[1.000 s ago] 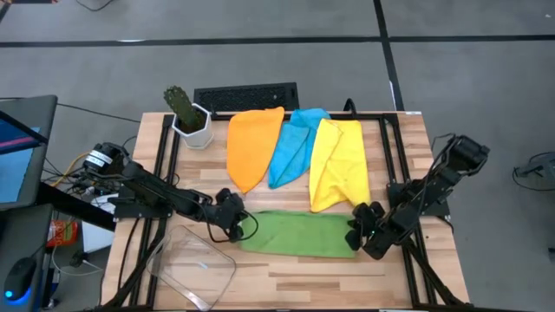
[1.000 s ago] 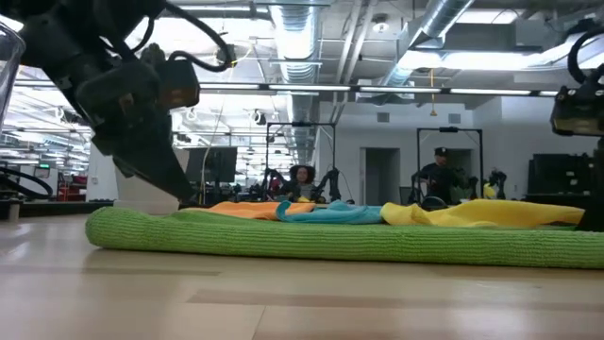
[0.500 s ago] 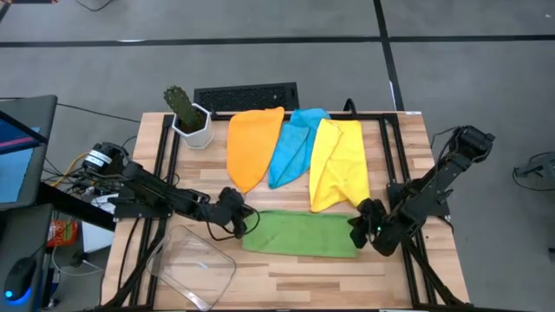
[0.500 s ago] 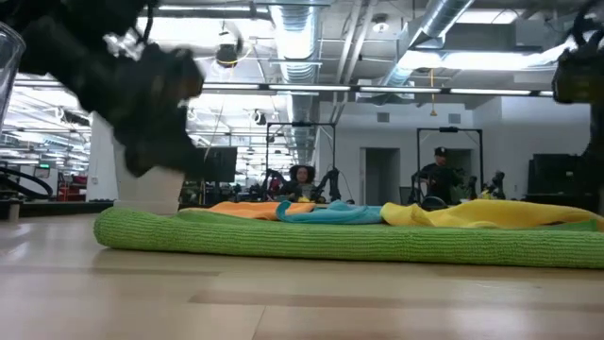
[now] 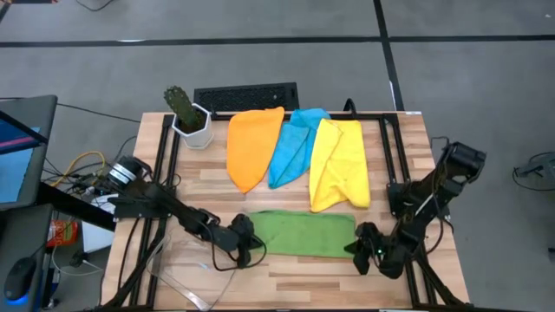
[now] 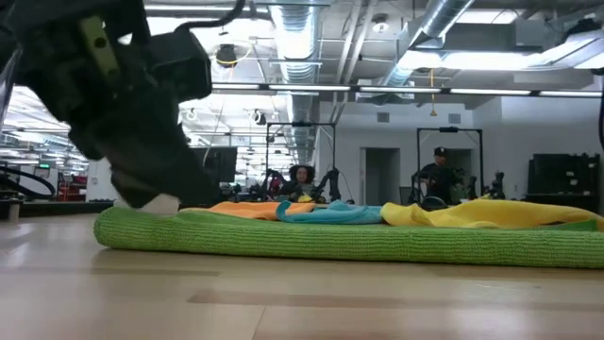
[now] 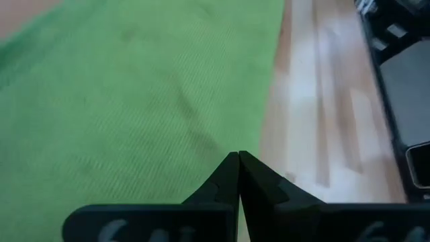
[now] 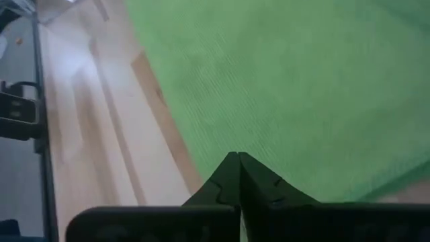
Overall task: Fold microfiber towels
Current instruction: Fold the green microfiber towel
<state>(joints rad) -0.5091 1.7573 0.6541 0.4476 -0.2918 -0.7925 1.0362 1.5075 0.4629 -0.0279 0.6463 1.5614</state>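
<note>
Low in the frame, the green towel (image 5: 302,234) lies flat on the worktop (image 5: 286,279). The left tool (image 5: 249,253) and the right tool (image 5: 358,256), both pressed together, sit at its lower corners. Farther up lie the orange towel (image 5: 251,146), blue towel (image 5: 293,143) and yellow towel (image 5: 340,162).

Green towel (image 5: 303,234) ribbed matt cloth; table (image 5: 286,282) smooth pale wood.
</note>
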